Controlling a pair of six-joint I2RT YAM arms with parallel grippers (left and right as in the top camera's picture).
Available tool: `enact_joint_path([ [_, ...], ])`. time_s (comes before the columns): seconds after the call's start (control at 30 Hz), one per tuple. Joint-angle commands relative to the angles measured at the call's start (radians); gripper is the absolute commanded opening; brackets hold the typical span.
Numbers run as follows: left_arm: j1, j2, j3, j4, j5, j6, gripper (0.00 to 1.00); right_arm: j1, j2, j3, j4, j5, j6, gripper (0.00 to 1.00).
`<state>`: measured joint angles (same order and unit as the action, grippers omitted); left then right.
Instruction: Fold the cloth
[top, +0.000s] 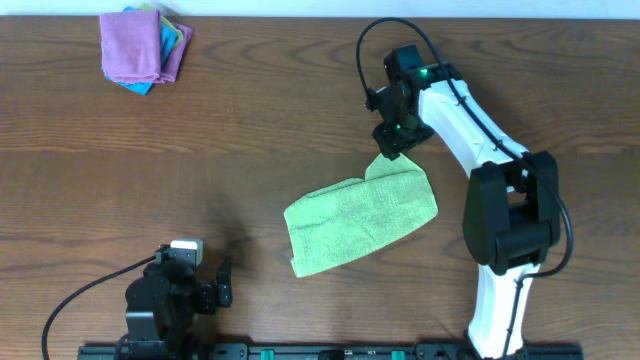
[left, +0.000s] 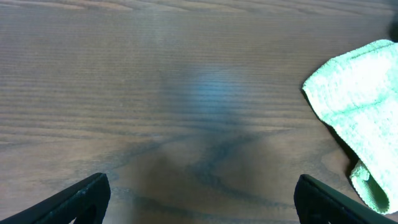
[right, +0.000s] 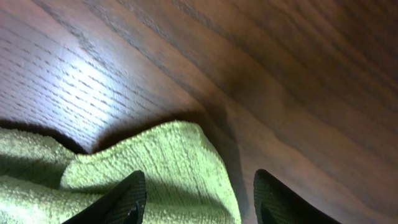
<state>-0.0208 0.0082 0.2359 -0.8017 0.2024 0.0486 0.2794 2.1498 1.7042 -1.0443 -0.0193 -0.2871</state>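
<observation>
Lime-green cloth (top: 355, 222) lies folded over, fuzzy, loosely rumpled.

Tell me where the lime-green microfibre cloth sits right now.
Overhead view: the lime-green microfibre cloth lies right of centre on the wooden table, its far corner at the right gripper.

No legible text, labels or numbers in any of my views: cloth (top: 360, 222), counter (top: 250, 130), nothing readable.
</observation>
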Motion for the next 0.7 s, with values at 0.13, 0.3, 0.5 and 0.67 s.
enact_joint_path([
  [0.13,-0.002,-0.005,-0.004,-0.014,0.000,-0.001,0.96,-0.008,0.035,-0.012,0.011,-0.037,-0.036,0.52],
  [0.3,-0.002,-0.005,-0.004,-0.014,0.000,-0.001,0.96,-0.008,0.046,-0.012,0.011,-0.042,-0.036,0.48],
  [0.5,-0.002,-0.005,-0.004,-0.014,0.000,-0.001,0.96,-0.009,0.063,-0.012,0.013,-0.041,-0.037,0.46],
  [0.67,-0.002,-0.005,-0.004,-0.014,0.000,-0.001,0.96,-0.015,0.085,-0.012,0.022,-0.041,-0.037,0.44],
])
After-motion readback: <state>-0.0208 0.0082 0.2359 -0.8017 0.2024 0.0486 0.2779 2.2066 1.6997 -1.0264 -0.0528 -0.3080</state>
